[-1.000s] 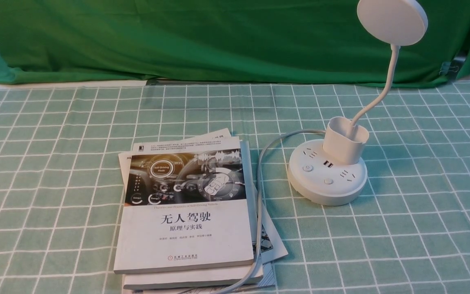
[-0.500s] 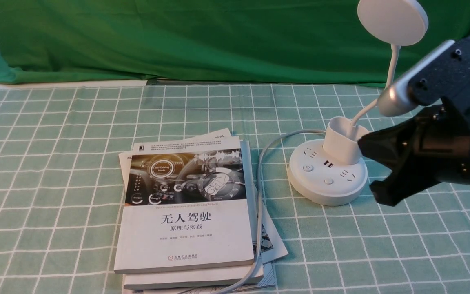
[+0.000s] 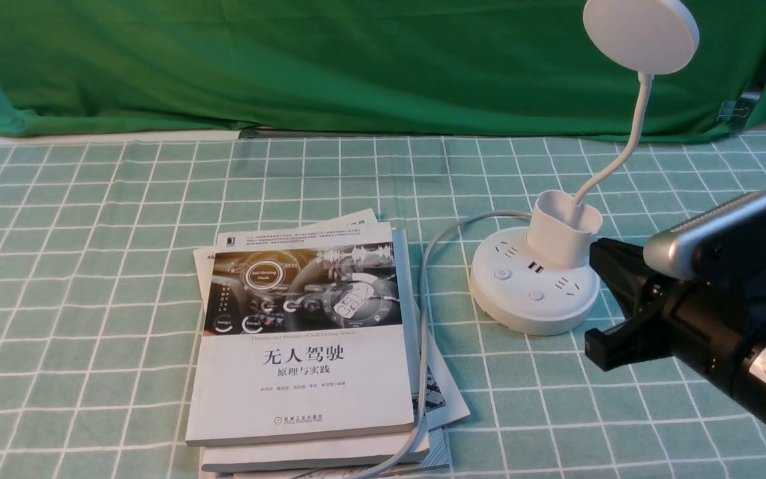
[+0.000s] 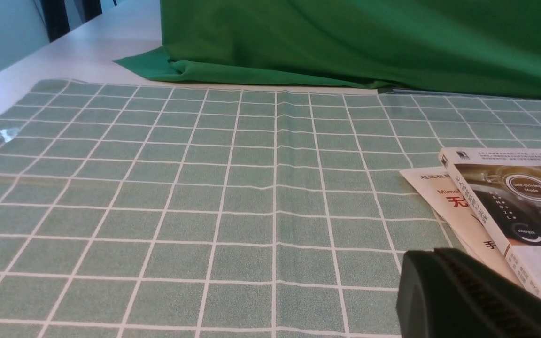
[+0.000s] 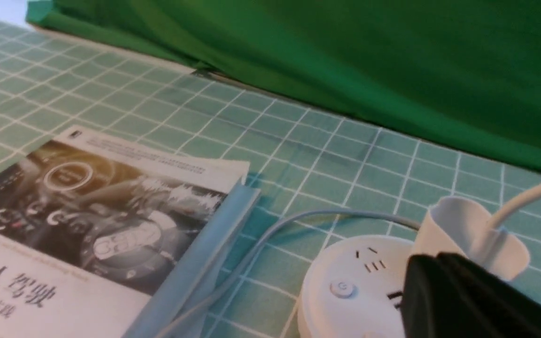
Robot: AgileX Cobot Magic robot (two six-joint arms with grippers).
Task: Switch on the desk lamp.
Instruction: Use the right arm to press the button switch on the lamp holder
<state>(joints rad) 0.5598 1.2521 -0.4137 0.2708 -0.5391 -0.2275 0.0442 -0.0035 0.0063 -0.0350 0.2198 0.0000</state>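
Well, the desk lamp (image 3: 522,303) stands on the right side of the table, about midway between near and far. Its round base sits flat on the checked tablecloth (image 3: 90,266), with the disc head up high on its thin neck. I see no glow from it, so I'd judge it is off and the whole press is left to do.

The right gripper (image 3: 594,298) sits just to the right of the base with its jaws nearly closed, holding nothing. It touches neither the power button (image 3: 502,273) nor the plain button (image 3: 535,295). The reach looks nearly done; what remains is lining a fingertip up over a button and pushing down.

Counting up: one lamp, two buttons, one grey cable (image 3: 423,313) curling off leftward, and two stacked books (image 3: 303,346) with a thin booklet underneath. The left gripper (image 4: 463,295) shows only as a dark lump in its own camera, low near the books; I can't tell how its jaws stand. A green backdrop (image 3: 290,66) hangs at the far edge.
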